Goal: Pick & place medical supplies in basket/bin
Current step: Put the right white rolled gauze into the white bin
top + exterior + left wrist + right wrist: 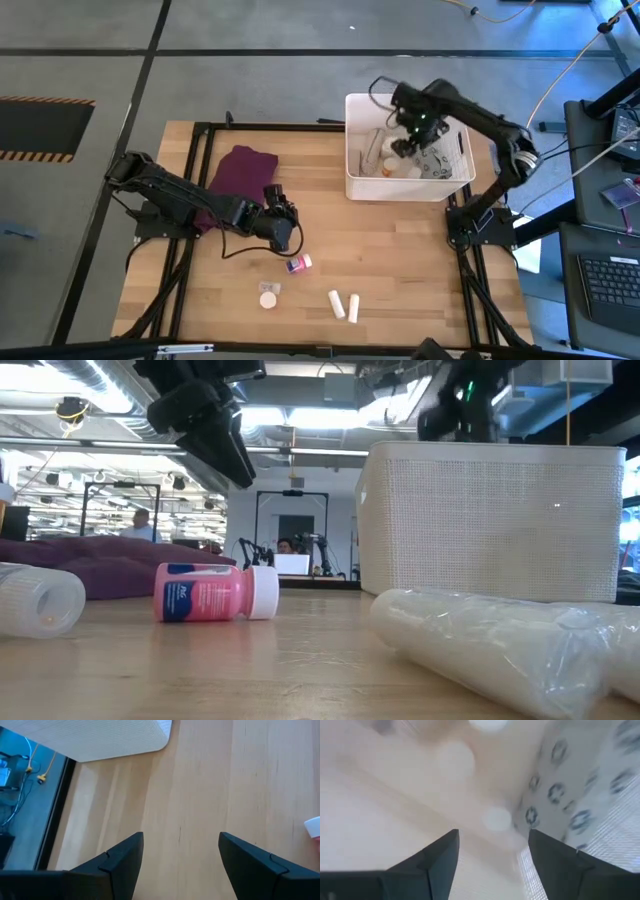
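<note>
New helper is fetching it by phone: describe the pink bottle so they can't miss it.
Start at the white bin on the wooden table, then look toward the near edge, just beside the left gripper. The bottle lies there on its side. It alone is pink, with a blue label and white cap; its neighbours are white, clear, orange or purple.

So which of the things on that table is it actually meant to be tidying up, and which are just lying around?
Part of the job:
- white tub, some items already inside
- pink bottle
- orange bottle with a white cap
- two white tubes

Just lying about:
- purple cloth
</note>
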Controlling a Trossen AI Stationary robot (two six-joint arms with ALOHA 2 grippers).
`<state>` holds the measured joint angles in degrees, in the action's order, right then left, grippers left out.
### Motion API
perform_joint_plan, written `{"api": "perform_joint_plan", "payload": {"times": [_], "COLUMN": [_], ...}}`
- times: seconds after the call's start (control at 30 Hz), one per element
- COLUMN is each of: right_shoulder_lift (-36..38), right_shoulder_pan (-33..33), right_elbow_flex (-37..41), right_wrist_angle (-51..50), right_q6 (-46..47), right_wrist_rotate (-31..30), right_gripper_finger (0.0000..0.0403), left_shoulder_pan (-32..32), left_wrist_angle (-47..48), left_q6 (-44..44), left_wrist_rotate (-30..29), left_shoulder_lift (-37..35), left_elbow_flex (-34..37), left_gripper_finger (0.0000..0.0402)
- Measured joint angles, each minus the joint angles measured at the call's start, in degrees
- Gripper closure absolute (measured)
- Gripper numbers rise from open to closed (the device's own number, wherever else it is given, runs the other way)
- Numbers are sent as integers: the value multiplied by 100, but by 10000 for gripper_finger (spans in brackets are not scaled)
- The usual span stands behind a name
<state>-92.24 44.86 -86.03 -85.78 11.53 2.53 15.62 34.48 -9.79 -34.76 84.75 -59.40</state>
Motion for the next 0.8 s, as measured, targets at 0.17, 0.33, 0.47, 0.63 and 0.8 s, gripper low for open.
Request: {"api": "perform_joint_plan", "payload": {"times": [0.17, 0.33, 0.47, 0.63, 0.8], "right_shoulder_lift": [704, 1473, 1973, 2051, 1744], "right_shoulder_pan": [-338, -1101, -2031, -3579, -5068], "right_elbow_flex": [-756, -1249, -1306, -1279, -720], "right_wrist_angle": [275, 869, 1501, 1674, 1931], "right_q6": [-3, 52, 225, 659, 1102], "right_wrist_rotate": [-291, -279, 55, 69, -386], "right_gripper_finger": [162, 162, 162, 162, 162], "left_shoulder_pan": [0, 0, 0, 0, 2], "left_wrist_angle": [-2, -51, -161, -168, -168], "left_q6": [-103, -104, -102, -103, -102], "left_wrist_rotate": [3, 89, 174, 186, 313], "left_shoulder_lift": [0, 0, 0, 0, 0], "left_elbow_flex": [0, 0, 0, 0, 0], "left_gripper_finger": [151, 151, 151, 151, 151]}}
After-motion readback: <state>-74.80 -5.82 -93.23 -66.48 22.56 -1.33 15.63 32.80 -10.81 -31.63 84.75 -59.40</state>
